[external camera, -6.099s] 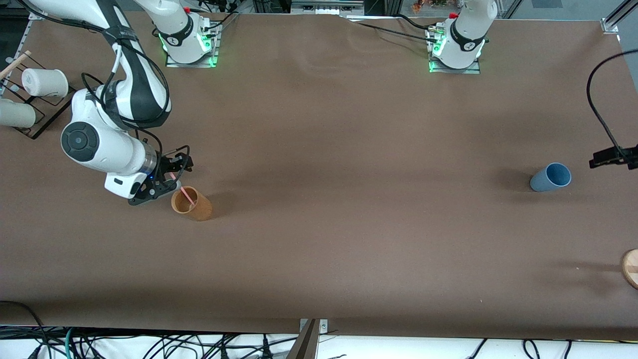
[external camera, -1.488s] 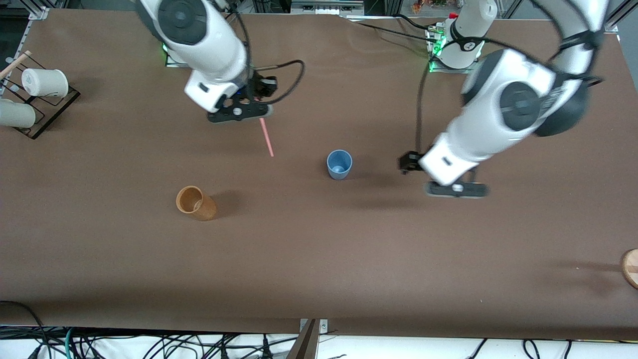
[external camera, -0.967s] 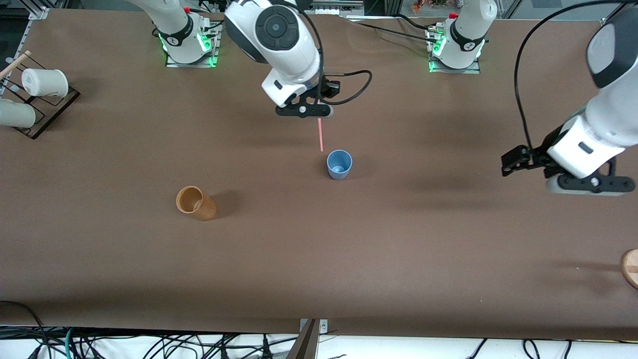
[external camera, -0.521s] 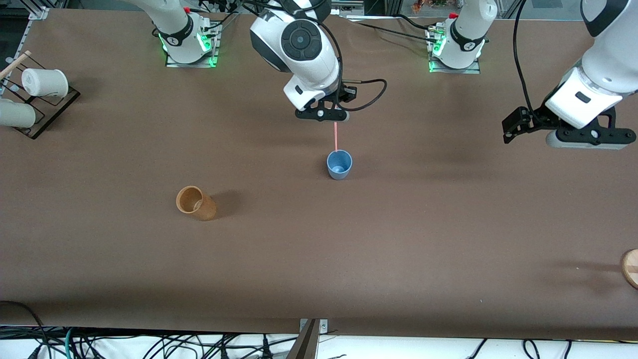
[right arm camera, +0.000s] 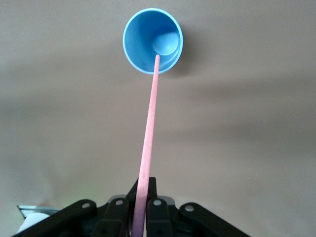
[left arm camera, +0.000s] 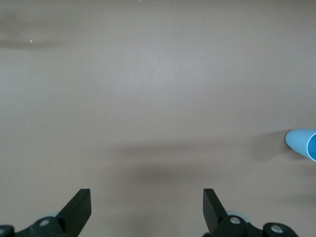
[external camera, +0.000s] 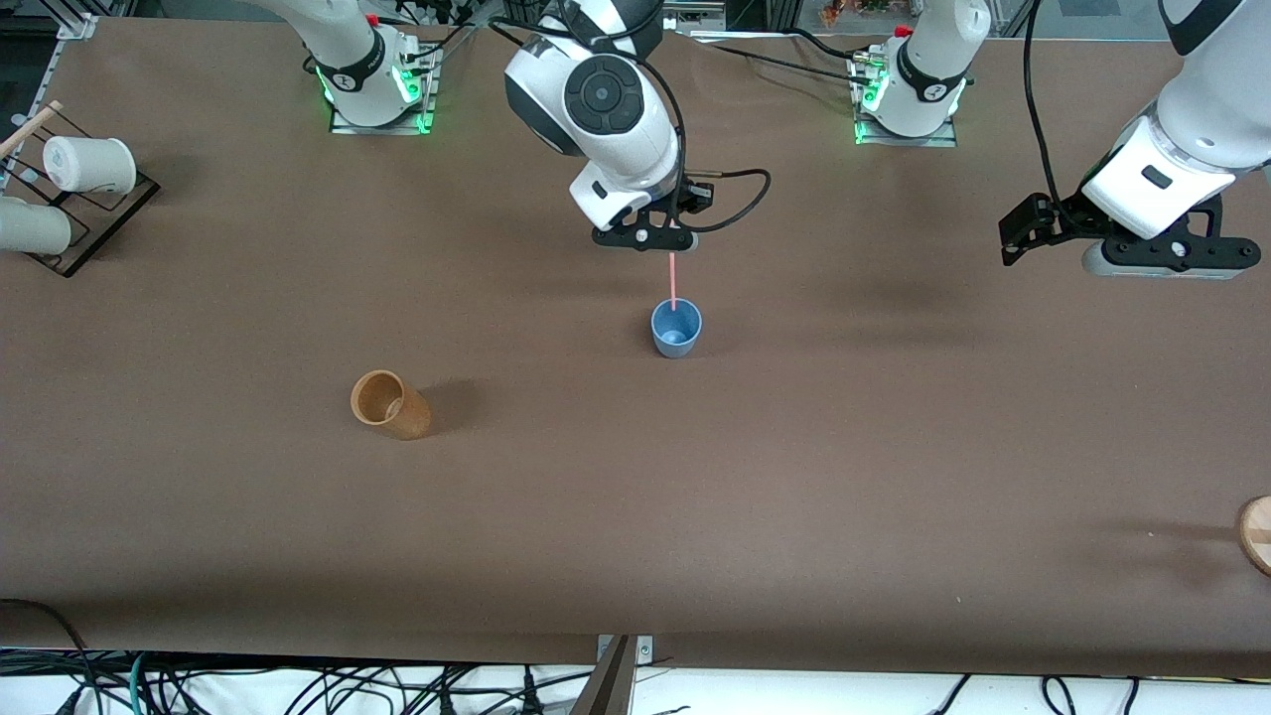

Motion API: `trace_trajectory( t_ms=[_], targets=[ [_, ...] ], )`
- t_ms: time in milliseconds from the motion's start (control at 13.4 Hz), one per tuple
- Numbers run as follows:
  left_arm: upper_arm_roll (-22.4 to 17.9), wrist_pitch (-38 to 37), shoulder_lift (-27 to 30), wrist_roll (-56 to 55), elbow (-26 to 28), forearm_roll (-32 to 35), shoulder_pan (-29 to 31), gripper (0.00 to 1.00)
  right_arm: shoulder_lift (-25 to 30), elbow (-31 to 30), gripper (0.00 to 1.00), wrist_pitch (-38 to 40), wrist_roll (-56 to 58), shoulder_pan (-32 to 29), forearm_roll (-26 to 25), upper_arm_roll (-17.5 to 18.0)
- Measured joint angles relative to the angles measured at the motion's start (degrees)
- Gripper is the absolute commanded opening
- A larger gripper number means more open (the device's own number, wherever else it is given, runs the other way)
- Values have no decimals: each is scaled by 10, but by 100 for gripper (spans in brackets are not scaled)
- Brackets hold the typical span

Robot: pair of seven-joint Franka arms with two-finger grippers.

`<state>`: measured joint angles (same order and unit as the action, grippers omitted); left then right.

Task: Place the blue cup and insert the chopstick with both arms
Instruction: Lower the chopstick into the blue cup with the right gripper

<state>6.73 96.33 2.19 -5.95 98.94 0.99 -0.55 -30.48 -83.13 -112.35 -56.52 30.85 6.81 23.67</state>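
Matt brown table covering, smooth matt plastic-looking blue cup, wood-like tan cup.

- Blue cup is cut by the left wrist view's edge.
- Round wooden object is half out of the front view.
- Chopstick top vanishes between the right gripper fingers.

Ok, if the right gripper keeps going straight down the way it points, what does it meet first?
Probably the blue cup: the right gripper, jaws shut on the chopstick, points at its open mouth, so the stick's tip should enter first. Depth is unclear; the tip looks at the rim.
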Motion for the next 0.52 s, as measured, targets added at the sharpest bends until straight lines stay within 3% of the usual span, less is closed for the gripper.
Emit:
trace_trajectory(
  t_ms=[74, 149, 223, 298, 521],
  targets=[
    [0, -5, 0, 0, 0, 0, 0, 100, -7, 0, 0, -4, 0, 0, -4, 0],
    [0, -7, 0, 0, 0, 0, 0, 100, -14, 0, 8, -8, 0, 0, -9, 0],
    [0, -8, 0, 0, 0, 0, 0, 100, -20, 0, 48, -13, 0, 0, -14, 0],
    [0, -8, 0, 0, 0, 0, 0, 100, -25, 0, 96, -16, 0, 0, -17, 0],
    [0, -9, 0, 0, -1, -6, 0, 100, -28, 8, 100, -20, 0, -4, -21, -3]
  ],
)
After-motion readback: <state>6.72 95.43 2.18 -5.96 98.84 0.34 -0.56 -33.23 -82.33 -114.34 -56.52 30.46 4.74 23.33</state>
